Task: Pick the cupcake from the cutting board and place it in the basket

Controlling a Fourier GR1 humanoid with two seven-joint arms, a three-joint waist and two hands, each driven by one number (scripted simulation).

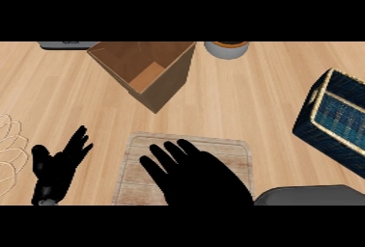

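A pale wooden cutting board (227, 153) lies at the lower middle of the counter. My right hand (192, 176) hovers over it, open, fingers spread and pointing away from me, covering most of the board. No cupcake shows; whatever lies under the hand is hidden. A dark blue woven basket (335, 120) with a tan rim stands at the right edge. My left hand (58, 166) rests open at the lower left, fingers up, beside the board.
An open brown cardboard box (146, 72) stands at the back middle. A grey cup (227, 49) with an orange inside sits behind it to the right. A dark flat object (68, 45) lies at the back left. White wire loops (8, 149) show at the left edge.
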